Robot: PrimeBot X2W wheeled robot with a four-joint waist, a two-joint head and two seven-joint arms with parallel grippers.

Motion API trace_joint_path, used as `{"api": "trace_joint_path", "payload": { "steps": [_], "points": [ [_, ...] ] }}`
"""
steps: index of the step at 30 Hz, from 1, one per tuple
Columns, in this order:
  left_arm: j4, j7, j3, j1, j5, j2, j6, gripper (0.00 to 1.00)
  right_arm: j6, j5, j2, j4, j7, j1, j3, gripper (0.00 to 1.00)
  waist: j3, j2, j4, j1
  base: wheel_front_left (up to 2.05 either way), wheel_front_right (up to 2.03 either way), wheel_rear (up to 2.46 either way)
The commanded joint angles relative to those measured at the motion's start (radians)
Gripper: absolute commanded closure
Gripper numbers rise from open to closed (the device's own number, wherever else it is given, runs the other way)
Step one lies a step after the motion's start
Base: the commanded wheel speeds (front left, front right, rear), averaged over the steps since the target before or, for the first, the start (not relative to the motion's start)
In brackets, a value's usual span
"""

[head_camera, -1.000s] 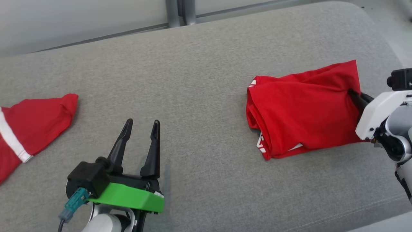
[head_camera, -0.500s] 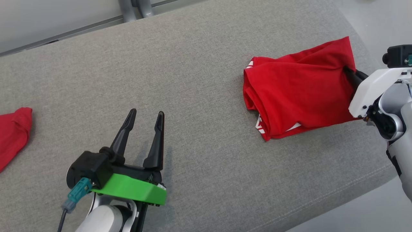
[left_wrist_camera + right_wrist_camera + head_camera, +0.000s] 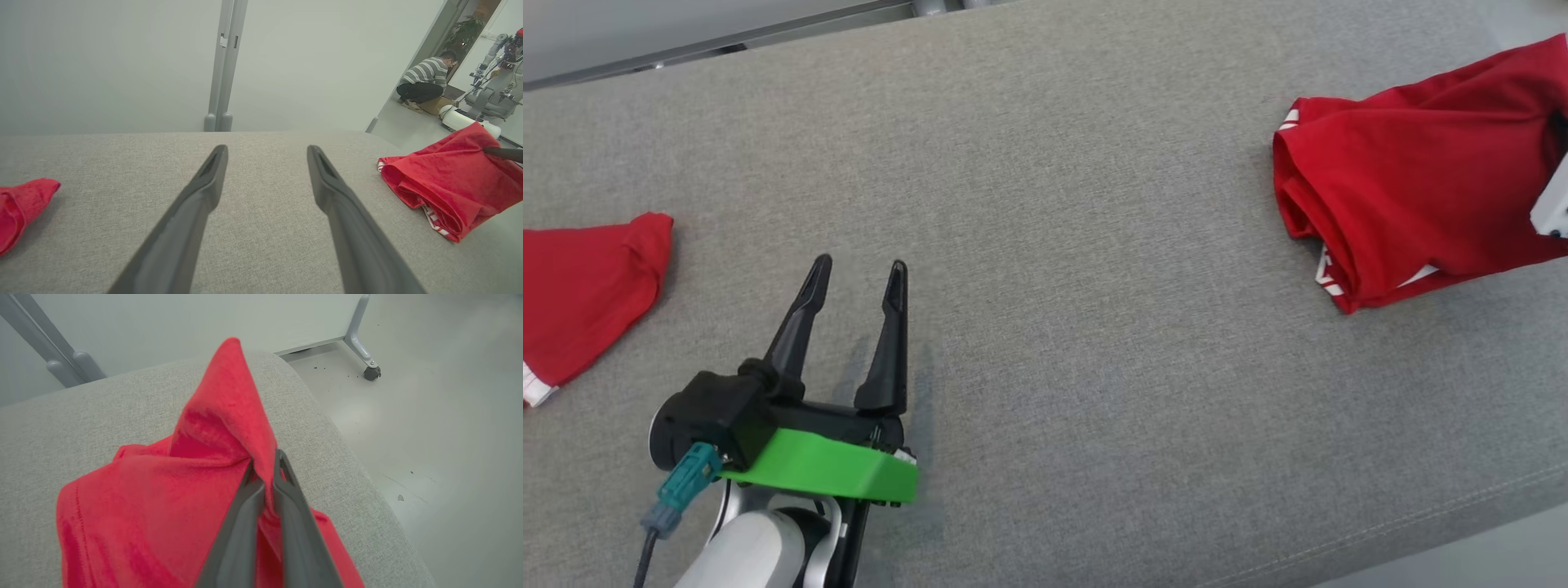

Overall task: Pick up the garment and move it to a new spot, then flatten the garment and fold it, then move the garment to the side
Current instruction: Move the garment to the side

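The garment (image 3: 1413, 204) is a red shirt with white trim, folded into a thick bundle at the right end of the grey padded surface (image 3: 1094, 245). In the right wrist view my right gripper (image 3: 265, 461) is shut on the garment (image 3: 155, 506), pinching a fold of its right edge that rises in a peak above the fingertips. Far to the left of the garment (image 3: 445, 192), my left gripper (image 3: 859, 269) hovers over bare padding with its fingers apart and nothing between them; the left wrist view shows the left gripper (image 3: 265, 152) the same way.
Another red cloth (image 3: 580, 294) with a white hem lies at the left edge. The padding's rounded right end drops to bare floor (image 3: 429, 416), where a caster leg (image 3: 369, 369) stands. A person (image 3: 427, 77) crouches beyond, beside another robot (image 3: 490, 81).
The head camera has swung, shifting the whole picture. The garment, still in my right gripper, now lies farther right, away from the other red cloth. My left gripper stays open.
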Motion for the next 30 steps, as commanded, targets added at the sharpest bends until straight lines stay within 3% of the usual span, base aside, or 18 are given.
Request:
{"api": "trace_joint_path", "payload": {
  "steps": [1,12,13,15,16,24,30],
  "points": [
    [-0.013,0.003,0.009,-0.014,0.012,0.015,0.011,0.00,-0.001,-0.015,-0.019,0.033,-0.021,-0.024,-0.022,1.00,0.042,0.0060,0.047,0.0000,0.00,0.00,0.00],
    [-0.059,0.011,0.028,-0.028,0.028,0.040,0.035,0.00,-0.001,-0.118,-0.077,0.230,-0.131,-0.079,-0.132,1.00,0.105,0.0060,0.110,0.0000,0.00,0.00,0.00],
    [-0.061,0.012,0.028,-0.031,0.031,0.041,0.037,0.00,-0.001,-0.132,-0.075,0.246,-0.148,-0.085,-0.140,0.96,0.108,0.0060,0.113,0.0000,0.00,0.00,0.00],
    [-0.062,0.011,0.029,-0.034,0.036,0.043,0.042,0.00,-0.001,-0.164,-0.066,0.281,-0.181,-0.094,-0.155,0.54,0.112,0.0060,0.117,0.0000,0.00,0.00,0.00],
    [-0.062,0.011,0.029,-0.035,0.035,0.044,0.043,0.00,-0.001,-0.179,-0.063,0.296,-0.198,-0.099,-0.161,0.00,0.113,0.0060,0.118,0.0000,0.00,0.00,0.00],
    [-0.052,0.006,0.033,-0.037,0.037,0.047,0.048,0.00,-0.001,-0.276,-0.029,0.371,-0.279,-0.142,-0.187,0.00,0.101,0.0060,0.107,0.0000,0.00,0.00,0.00],
    [-0.029,-0.014,0.034,-0.035,0.039,0.041,0.048,0.00,-0.001,-0.277,0.016,0.358,-0.329,-0.160,-0.171,0.00,0.061,0.0060,0.097,0.0000,0.00,0.00,0.00]
  ]
}}
